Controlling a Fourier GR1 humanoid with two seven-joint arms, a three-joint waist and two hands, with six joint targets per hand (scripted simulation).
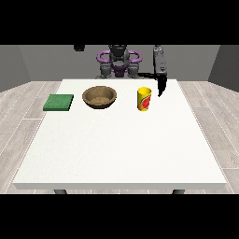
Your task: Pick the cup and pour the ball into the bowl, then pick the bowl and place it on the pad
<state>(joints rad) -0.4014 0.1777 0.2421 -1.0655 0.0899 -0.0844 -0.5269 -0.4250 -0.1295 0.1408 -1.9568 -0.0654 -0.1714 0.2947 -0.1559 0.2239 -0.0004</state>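
We see a white worktop (121, 149) with the robot (118, 60) small behind its far edge. Three things stand in a row along the far part of the worktop. At the view's left lies a flat green pad (59, 102), close to the worktop's left edge. Just to its right, apart from it, sits a brown bowl (99, 97), round and shallow, open side up; it looks empty. Further right, well apart from the bowl, stands a yellow cup (144, 99) with a red mark on its side. It is upright on the worktop, and we cannot see into it, so the ball does not show to us.

The hand at the view's right (161, 87) hangs from a raised arm, pointing down over the far right part of the worktop. It is near the cup, behind it and to its right, and we see a gap between the two: it does not touch the cup. Its fingers look straight and close together, pointing downward, holding nothing.

We find only a bit of the other hand at the view's upper left, cut off by the picture's top edge; the robot's shoulders and body show above the worktop's far edge.
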